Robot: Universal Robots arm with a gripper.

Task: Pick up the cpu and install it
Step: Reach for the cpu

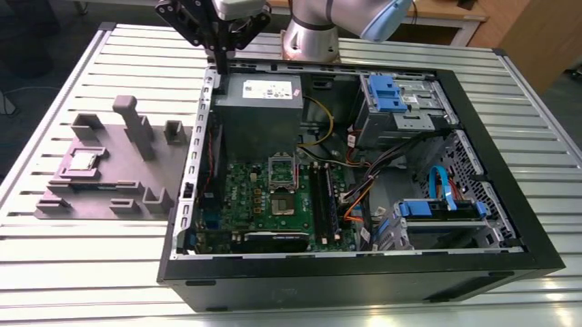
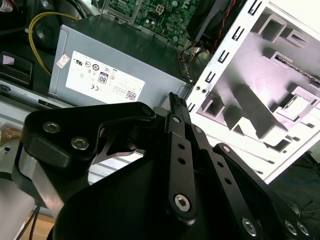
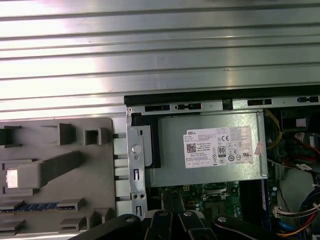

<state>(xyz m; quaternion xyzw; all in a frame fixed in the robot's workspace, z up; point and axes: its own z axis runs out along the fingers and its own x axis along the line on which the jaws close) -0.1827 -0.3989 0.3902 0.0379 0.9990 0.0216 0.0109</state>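
The cpu (image 1: 84, 161), a small silvery square, lies in a recess of the grey fixture (image 1: 109, 197) at the exterior view's left, outside the computer case. In the second wrist view the cpu (image 2: 299, 102) is a pale square on the fixture (image 2: 260, 75). My gripper (image 1: 221, 67) hangs above the case's far left corner, well away from the cpu, its black fingers pressed together and holding nothing. In both wrist views the gripper (image 2: 173, 98) (image 3: 172, 197) points down near the power supply (image 3: 210, 147). The green motherboard (image 1: 259, 197) lies in the case with its socket (image 1: 283, 204) open.
The open black computer case (image 1: 509, 170) fills the middle of the slatted metal table (image 1: 91, 272). Inside are the grey power supply (image 1: 259, 112), blue drive brackets (image 1: 386, 92), cables and memory slots. A tall post (image 1: 135, 126) rises from the fixture.
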